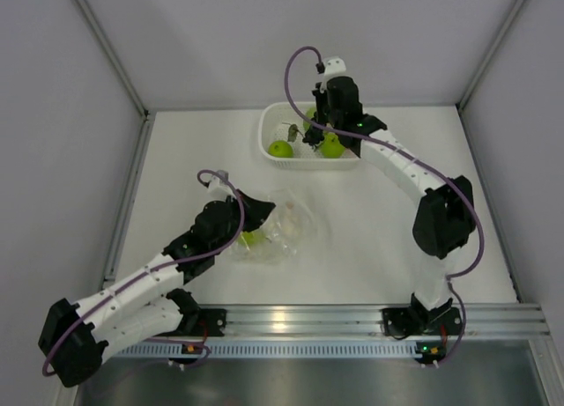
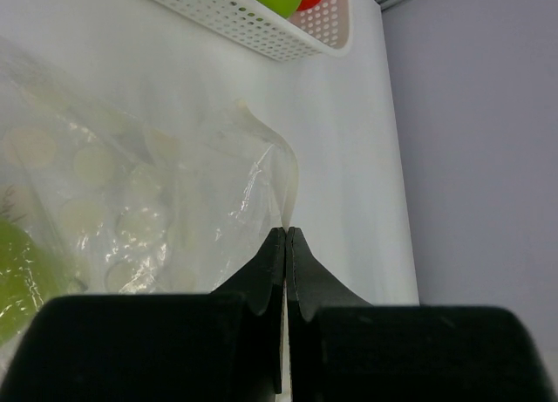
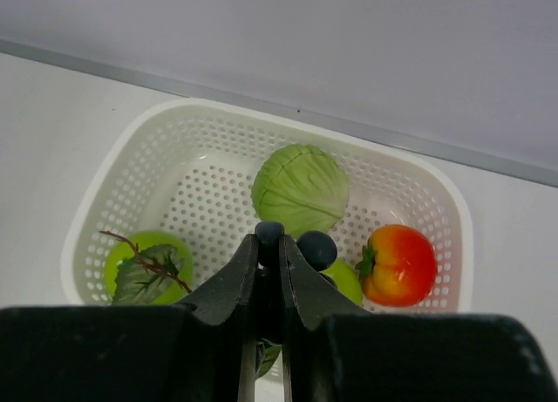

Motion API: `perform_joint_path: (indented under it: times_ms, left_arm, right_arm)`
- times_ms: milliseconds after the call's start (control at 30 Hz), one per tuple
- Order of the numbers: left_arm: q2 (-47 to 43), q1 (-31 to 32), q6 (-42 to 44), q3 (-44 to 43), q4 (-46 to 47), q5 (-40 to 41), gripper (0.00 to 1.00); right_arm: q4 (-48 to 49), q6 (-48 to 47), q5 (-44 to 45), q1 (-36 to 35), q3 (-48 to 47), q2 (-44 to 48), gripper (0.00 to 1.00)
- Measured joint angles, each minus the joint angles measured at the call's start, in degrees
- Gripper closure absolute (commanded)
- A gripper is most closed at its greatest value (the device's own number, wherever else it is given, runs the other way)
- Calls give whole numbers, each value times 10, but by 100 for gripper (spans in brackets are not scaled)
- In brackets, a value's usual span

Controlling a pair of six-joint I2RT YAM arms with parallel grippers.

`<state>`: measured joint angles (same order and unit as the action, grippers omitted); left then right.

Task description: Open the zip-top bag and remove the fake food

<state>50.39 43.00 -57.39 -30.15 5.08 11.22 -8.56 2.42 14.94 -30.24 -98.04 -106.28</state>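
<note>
The clear dotted zip-top bag [image 1: 289, 230] lies on the table mid-left, with a green fruit [image 1: 251, 239] still inside it. My left gripper [image 1: 269, 214] is shut on a raised edge of the bag [image 2: 253, 175], and the green fruit [image 2: 17, 271] shows at the far left of the left wrist view. My right gripper [image 1: 315, 135] hangs over the white basket [image 1: 263, 133], shut on the dark grape bunch [image 3: 316, 249]. In the basket lie a pale green ball [image 3: 301, 188], a red-yellow apple [image 3: 399, 264] and a green apple with a leaf [image 3: 144, 264].
The white perforated basket [image 3: 453, 212] stands at the back of the table against the wall. Its near wall also shows in the left wrist view [image 2: 253, 23]. Grey walls close in the table on the left, right and back.
</note>
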Motion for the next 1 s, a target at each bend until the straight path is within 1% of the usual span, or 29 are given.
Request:
perform_joint_path:
  times_ms: [167,200,233,267,333,367,433,467,500,533,633,733,833,900,1000]
  left_arm:
    - [6,0,0,-1,0,-1,100]
    - [8,0,0,-1,0,-2,100]
    - [11,0,0,-1,0,-3,100]
    - [13,0,0,-2,0,-5,100]
    - [15,0,0,-3,-1,-8,100]
    - [15,0,0,-4,-1,-10,100]
    - [15,0,0,-7,-1,-12,100]
    - [15,0,0,-9,-1,-13,100]
    - [15,0,0,-10,-1,-13,100]
    - [14,0,0,-11,-1,-13,100]
    - [12,0,1,-16,-2,-13,100]
    - [11,0,1,-21,-2,-14,100]
    - [11,0,1,-25,-3,-14,100]
    - [11,0,1,-28,-3,-14,100]
    - [11,0,1,-30,-3,-14,100]
  right_arm:
    - [18,-7,13,0,-26,-65,100]
    - [21,-8,15,0,-33,-78,98]
    - [22,-9,16,0,-40,-92,89]
    - [22,-10,17,0,-45,-104,84]
    - [26,-10,19,0,-53,-124,78]
    - [25,-11,19,0,-55,-132,70]
    - [26,-10,19,0,-56,-144,59]
    - [25,-9,20,0,-57,-149,47]
    - [24,-8,20,0,-60,-154,43]
    - [24,-8,20,0,-61,-156,34]
    - [22,-8,24,0,-63,-156,20]
    - [20,-8,35,0,-61,-148,1]
    - [21,-4,53,-4,-32,-111,1]
    - [16,14,54,-5,0,-64,1]
    - [4,40,22,-4,30,3,12]
